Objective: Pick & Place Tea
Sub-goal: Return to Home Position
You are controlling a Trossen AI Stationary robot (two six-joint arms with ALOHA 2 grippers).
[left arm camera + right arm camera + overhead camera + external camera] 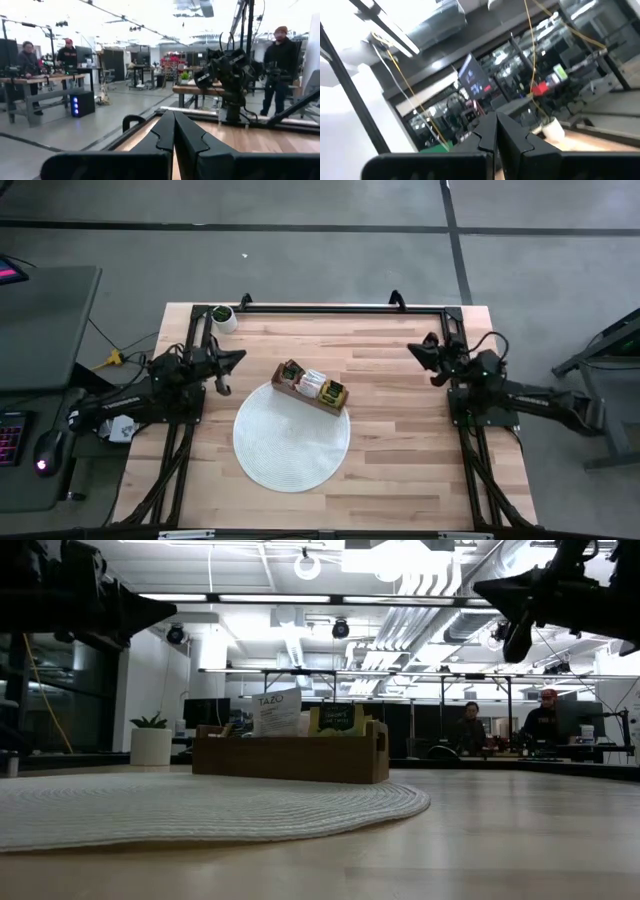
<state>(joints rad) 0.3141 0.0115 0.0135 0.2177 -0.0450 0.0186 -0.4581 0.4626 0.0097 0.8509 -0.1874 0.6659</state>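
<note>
You had all the tea [313, 383] in the tray [303, 397], which lay slantwise at the centre of the high view, on the upper right edge of the mat [290, 448]. Its upper-left compartment held green and brown packets [291, 371], the middle one held white packets [314, 381], and the lower-right one held green and yellow packets [335, 392]. In the low view the packets stood upright above the tray's wall, with a white TAZO packet [277, 712] left of a yellow-green packet [340, 718]. A small white pot [224, 318] with a green plant stood at the upper left corner of the table [400, 450]. Your left gripper [236, 359] hung at centre left, well apart from the tray. Its fingers [162, 132] were clenched together on nothing. Your right gripper [415, 351] hung at centre right, also well clear of the tray, its fingers [487, 132] likewise pressed together and empty.
</note>
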